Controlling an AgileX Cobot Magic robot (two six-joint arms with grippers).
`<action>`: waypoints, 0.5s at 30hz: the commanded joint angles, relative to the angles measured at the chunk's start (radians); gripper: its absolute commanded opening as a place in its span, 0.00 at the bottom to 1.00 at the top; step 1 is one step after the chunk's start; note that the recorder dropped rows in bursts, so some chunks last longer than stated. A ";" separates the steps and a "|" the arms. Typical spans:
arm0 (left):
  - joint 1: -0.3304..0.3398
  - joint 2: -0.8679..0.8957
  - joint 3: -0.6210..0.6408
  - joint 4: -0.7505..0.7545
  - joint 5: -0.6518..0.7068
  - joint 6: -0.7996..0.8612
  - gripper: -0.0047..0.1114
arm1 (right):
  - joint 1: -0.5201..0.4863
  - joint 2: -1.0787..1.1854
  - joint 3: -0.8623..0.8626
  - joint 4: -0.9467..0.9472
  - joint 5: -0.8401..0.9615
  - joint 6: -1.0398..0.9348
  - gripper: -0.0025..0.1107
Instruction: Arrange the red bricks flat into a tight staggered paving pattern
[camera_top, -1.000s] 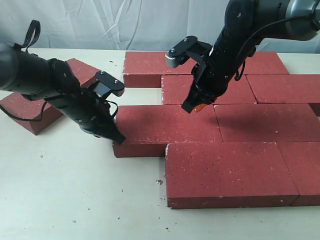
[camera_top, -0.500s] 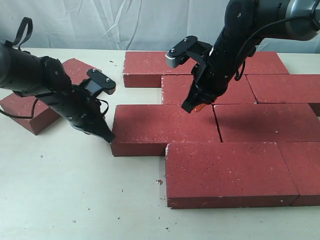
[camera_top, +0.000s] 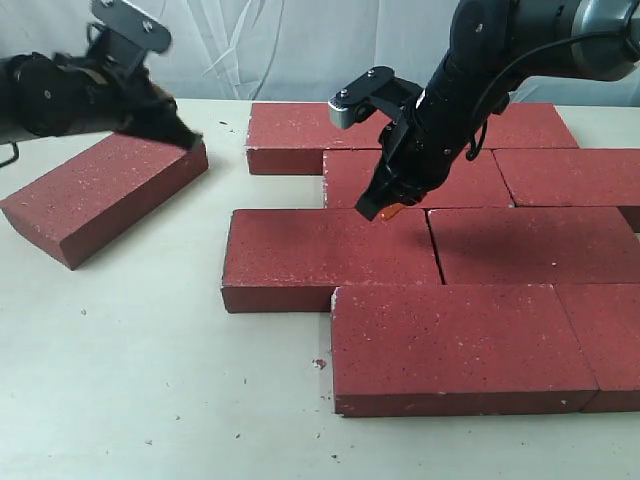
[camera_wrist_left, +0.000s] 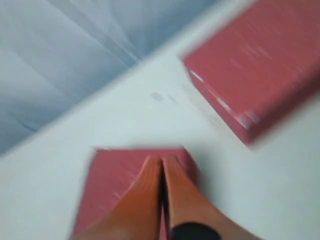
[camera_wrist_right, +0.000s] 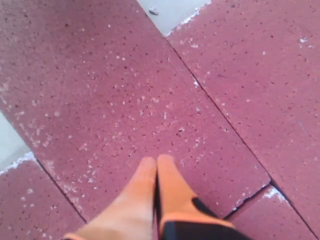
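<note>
Paving mostly laid: the red bricks (camera_top: 450, 340) sit flat in staggered rows on the desk (camera_top: 150, 400), with narrow gaps showing. One loose brick (camera_top: 100, 195) lies askew, well apart on the left, unplaced. Surfaces are dark red, speckled, whitish at chipped edges. I read left claw (camera_wrist_left: 161, 164) and right claw (camera_wrist_right: 156, 164) as pressed together, empty.

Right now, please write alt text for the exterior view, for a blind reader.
Dark-red bricks lie flat in staggered rows on a pale table; one loose brick lies apart at the left. The right gripper hangs low over the rows, the left gripper above the loose brick.
</note>
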 joint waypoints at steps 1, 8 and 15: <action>0.091 0.070 -0.119 -0.074 -0.105 -0.032 0.04 | -0.006 -0.010 0.002 0.067 -0.017 -0.002 0.02; 0.243 0.291 -0.490 -0.072 0.376 -0.058 0.04 | -0.006 -0.010 0.002 0.073 -0.053 -0.002 0.02; 0.270 0.558 -0.934 0.383 0.693 -0.537 0.04 | -0.006 -0.010 0.002 0.073 -0.064 -0.002 0.02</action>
